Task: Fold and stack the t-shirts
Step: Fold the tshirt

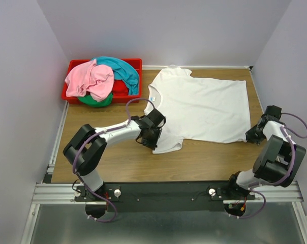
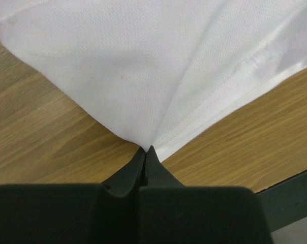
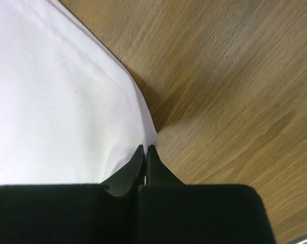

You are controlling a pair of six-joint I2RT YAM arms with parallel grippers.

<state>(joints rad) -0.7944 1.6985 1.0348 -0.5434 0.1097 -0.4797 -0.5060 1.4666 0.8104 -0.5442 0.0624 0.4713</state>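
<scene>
Left fingers [image 2: 130, 175] are pinching a sleeve edge of the white t-shirt [image 1: 204, 109], right fingers [image 3: 161, 175] a hem corner — soft, light cloth, likely sagging unless both lift together.

Black-and-white left arm [image 1: 115, 133] is reaching forward and to the right from its base, elbow folded low. Left gripper [image 2: 146, 152] is pinching an edge of the white cotton t-shirt [image 1: 204, 107], jaws fully closed. Right arm [image 1: 273, 157] is folding tightly above its base. Right gripper [image 3: 146, 150] is clamping a hem corner, jaws closed.
</scene>
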